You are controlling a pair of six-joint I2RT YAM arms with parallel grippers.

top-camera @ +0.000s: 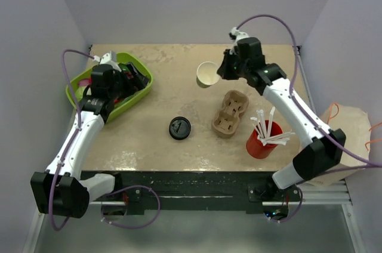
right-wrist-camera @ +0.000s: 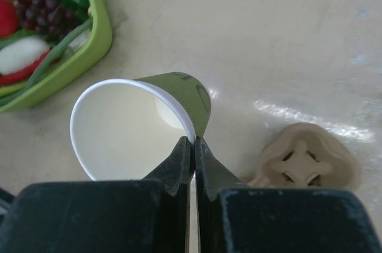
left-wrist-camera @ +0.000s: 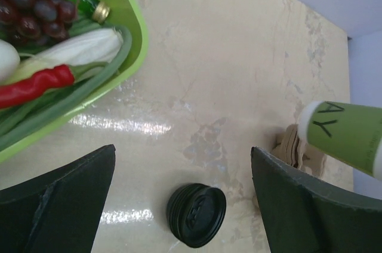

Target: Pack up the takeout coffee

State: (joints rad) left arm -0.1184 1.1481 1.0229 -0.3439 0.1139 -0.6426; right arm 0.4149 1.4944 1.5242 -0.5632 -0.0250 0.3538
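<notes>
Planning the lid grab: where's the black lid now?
Top view: the black lid lies on the table near the middle, just left of the cardboard cup carrier and right of the green tray.

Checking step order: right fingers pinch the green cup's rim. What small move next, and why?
Probably lower the cup and stand it upright on the table beside the pulp carrier: the right fingers are shut on its rim, the cup is tilted, the carrier sits empty nearby.
</notes>
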